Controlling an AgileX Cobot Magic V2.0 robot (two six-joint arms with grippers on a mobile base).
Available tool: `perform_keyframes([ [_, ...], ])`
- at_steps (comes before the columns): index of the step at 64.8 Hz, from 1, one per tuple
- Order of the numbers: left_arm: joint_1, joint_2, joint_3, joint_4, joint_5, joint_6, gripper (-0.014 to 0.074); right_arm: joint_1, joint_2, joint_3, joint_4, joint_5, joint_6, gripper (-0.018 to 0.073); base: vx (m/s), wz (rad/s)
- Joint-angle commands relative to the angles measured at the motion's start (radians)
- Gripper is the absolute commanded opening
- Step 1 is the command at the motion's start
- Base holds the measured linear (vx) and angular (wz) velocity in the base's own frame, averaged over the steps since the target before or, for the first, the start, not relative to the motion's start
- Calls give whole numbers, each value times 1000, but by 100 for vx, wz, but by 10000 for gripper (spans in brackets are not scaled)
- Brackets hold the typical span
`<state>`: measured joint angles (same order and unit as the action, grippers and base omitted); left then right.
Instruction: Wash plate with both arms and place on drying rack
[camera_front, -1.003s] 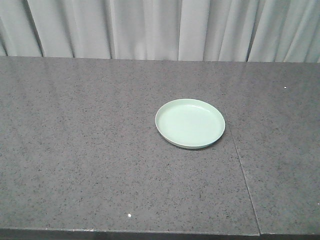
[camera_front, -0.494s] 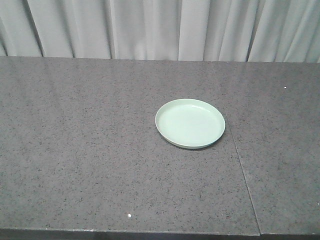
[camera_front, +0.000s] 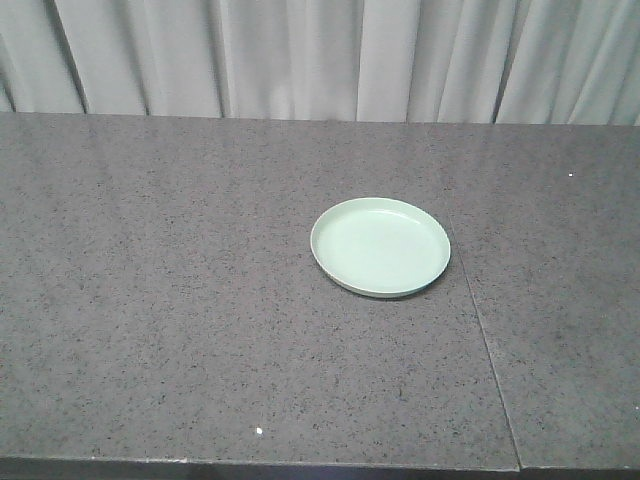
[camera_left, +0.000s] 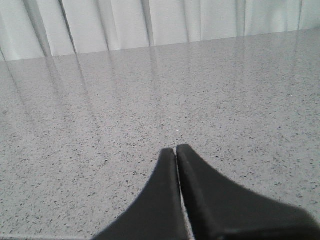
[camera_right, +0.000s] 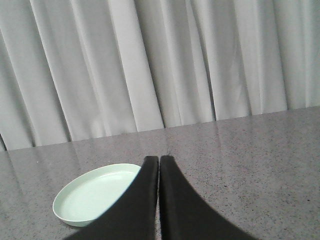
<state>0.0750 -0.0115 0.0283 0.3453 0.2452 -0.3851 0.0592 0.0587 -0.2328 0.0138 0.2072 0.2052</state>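
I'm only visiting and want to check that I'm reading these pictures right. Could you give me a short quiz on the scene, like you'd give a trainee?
1. True or false: the plate lies flat on the speckled grey countertop, and nothing is touching it.
2. Which wrist camera shows the plate? A) left B) right C) both
3. Fill in: the left gripper and the right gripper both have their jaws ___.

Key: 1 true. 2 B. 3 shut, with the tips together and holding nothing.
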Motion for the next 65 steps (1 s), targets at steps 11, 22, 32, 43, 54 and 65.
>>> perform_keyframes([
  [11,0,-15,-27,5,-63,-8,-6,-2,181,-215,-2,-105,-36,-1,0,0],
  [22,0,-15,-27,5,-63,-8,-6,-2,354,-357,0,64,-156,10,0,0],
  [32,0,-15,-27,5,-63,-8,-6,-2,494,-470,88,167,-308,139,0,0],
  [43,0,-15,-27,5,-63,-8,-6,-2,609,-519,238,156,-502,426,0,0],
  [54,0,-15,-27,5,-63,-8,-6,-2,712,-561,332,195,-563,545,0,0],
  [65,0,-15,-27,5,-63,-8,-6,-2,858,-708,455,311,-686,540,0,0],
])
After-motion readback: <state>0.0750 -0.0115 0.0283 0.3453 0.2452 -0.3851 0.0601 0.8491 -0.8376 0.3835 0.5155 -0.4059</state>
